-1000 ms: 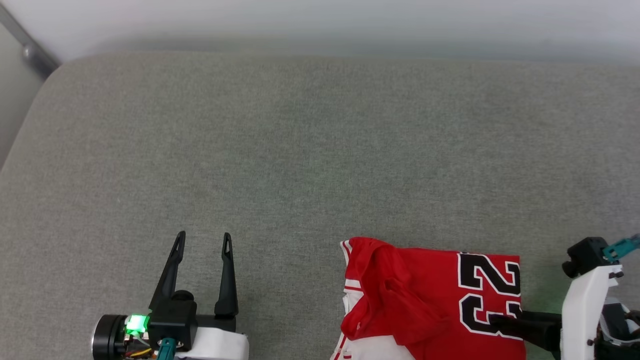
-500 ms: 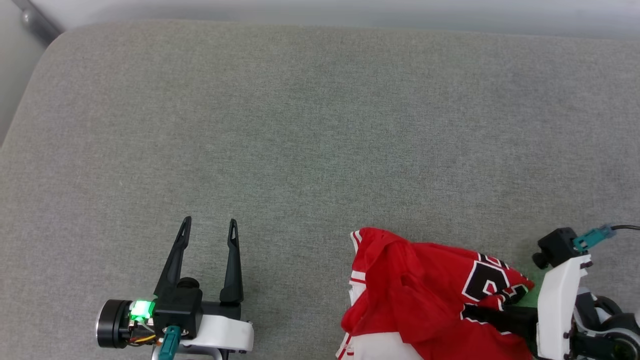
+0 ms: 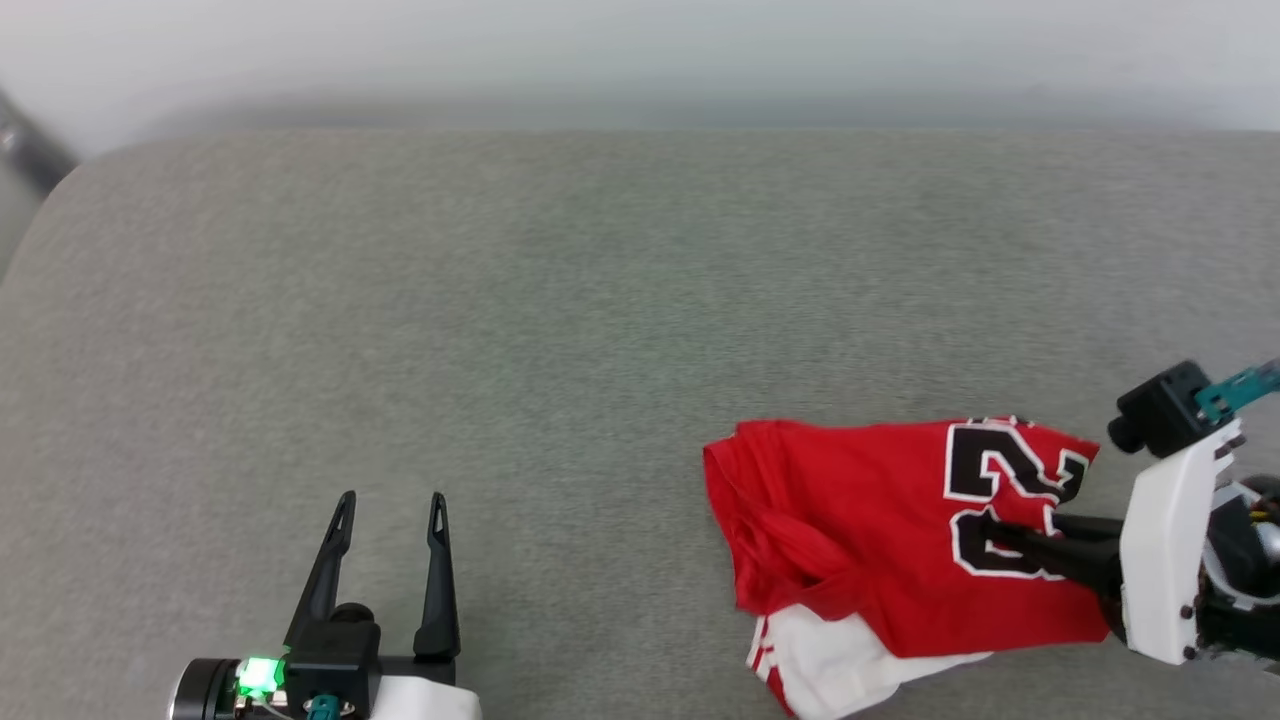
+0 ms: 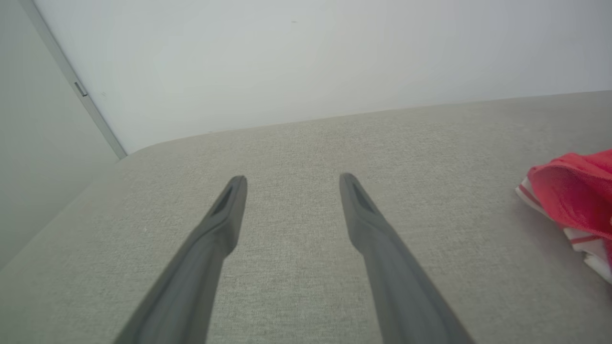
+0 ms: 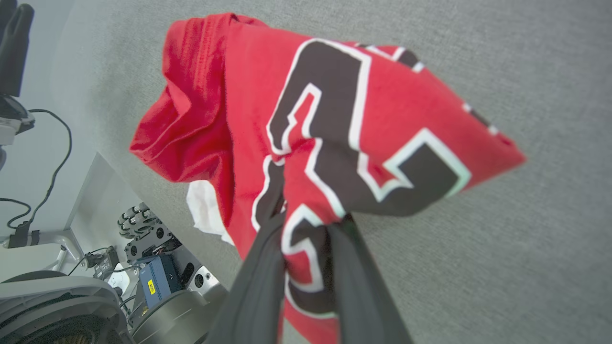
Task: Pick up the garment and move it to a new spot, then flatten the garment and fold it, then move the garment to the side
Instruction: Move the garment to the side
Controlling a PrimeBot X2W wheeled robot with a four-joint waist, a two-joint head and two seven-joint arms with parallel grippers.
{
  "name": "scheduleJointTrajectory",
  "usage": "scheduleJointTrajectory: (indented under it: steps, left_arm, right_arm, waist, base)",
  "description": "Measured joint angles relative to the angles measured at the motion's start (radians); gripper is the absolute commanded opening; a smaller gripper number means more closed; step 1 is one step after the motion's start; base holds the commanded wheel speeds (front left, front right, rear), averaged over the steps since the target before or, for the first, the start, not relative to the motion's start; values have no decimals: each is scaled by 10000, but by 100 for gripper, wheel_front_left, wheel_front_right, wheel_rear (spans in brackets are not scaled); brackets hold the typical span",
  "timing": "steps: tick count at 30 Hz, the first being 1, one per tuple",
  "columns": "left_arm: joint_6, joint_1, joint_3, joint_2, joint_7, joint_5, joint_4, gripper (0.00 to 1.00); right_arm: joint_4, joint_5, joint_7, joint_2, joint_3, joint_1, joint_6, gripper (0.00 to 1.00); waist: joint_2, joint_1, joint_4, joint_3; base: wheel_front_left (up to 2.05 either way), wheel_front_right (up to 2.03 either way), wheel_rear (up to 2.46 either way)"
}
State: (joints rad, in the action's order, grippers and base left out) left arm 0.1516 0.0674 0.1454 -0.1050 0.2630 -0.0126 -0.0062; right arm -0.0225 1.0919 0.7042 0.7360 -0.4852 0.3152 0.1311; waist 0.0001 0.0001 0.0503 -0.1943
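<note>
The right hand has its 2 fingers pressed together on the garment, pinching a fold of red cloth right at the black, white-outlined numbers. From that pinch the cloth spreads away ahead of the fingertips, bunched into loose ridges at its far end. A white sleeve panel spills out from under the red layer on the side toward the robot.

The hold is 1 small pinch near 1 edge, so most of the cloth is unsupported. My worry is that the layers slide apart and the fold opens. That is likeliest if the far end drags on the grey counter while the hand travels. The slack sleeve could also catch the counter's near edge, or thin jersey could slip out between the fingers.

The right wrist view gives the grip itself: the right hand with cloth clamped between its fingers, and the garment seemingly raised off the counter, which the head view leaves unclear. The head view gives the layout: the left hand well off to the side, fingers spread and holding nothing. The left wrist view confirms that wide gap at the left hand and catches the garment far beyond its right finger.
</note>
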Motion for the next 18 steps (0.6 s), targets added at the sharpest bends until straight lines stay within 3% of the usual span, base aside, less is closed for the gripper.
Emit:
scheduleJointTrajectory:
  steps: [9,13,18]
  left_arm:
    - [-15,246,-232,-73,0,-4,-261,100]
    - [-35,-9,-290,-194,0,92,-485,100]
    - [-125,-429,-299,-487,0,184,-683,100]
  right_arm:
    - [-706,-466,320,1492,33,814,0,0]
    - [-238,-863,27,1808,251,1138,0,0]
    - [907,-1695,-593,1923,560,1809,0,0]
  waist:
    - [0,0,-1825,261]
    - [0,0,-2584,6]
    - [0,-1,-3018,-818]
  base:
    - [0,0,0]
    - [0,0,0]
    - [0,0,0]
